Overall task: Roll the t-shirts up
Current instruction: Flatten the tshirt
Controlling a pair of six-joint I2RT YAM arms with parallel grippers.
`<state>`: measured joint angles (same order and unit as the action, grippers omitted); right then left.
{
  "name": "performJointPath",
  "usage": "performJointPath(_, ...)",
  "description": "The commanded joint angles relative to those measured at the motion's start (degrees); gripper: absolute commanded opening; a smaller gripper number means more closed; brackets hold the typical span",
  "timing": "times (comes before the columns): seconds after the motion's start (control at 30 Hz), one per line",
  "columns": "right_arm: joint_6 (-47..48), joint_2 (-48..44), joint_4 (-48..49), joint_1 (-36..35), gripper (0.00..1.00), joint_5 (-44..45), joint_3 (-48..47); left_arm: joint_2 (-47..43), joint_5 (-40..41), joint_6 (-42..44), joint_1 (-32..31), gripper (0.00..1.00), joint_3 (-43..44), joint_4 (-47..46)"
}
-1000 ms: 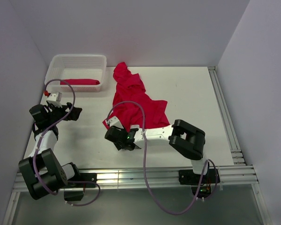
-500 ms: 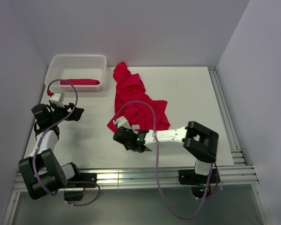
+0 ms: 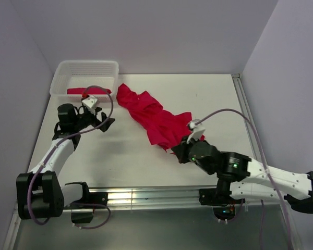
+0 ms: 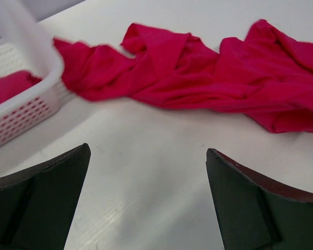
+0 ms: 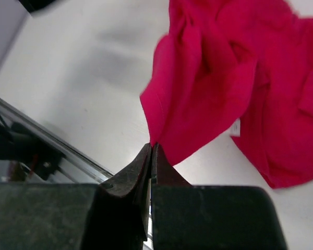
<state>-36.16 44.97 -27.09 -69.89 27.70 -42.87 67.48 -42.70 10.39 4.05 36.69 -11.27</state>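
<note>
This looks like a robotics lab cell: a plain white surface [image 3: 214,99] boxed by bare pale walls [image 3: 156,31], aluminium rails [image 3: 146,197], and two cabled arms [image 3: 55,153] bolted on.

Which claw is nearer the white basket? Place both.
Left. The left claw hangs open beside the basket, at its near right corner; the right claw is far off, shut on the loose t-shirt.
</note>
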Motion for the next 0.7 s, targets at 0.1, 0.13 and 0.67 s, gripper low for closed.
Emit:
performJointPath(0.1,0.56,-3.67,-10.96,0.01,0.00,11.66,-13.25,-0.24,-1.25,8.84,-11.59,1.00,0.41,-0.68)
performJointPath(0.13,1.78,-1.57,-11.66,0.19,0.00,13.32,-15.20,-0.68,-1.07,9.55,-12.92,0.99,-0.03,-1.47)
performJointPath(0.67,3.91,5.39,-13.52,12.23,0.00,7.89,-29.72,5.64,-11.37,5.33,-24.96,0.90,-7.32,-24.33)
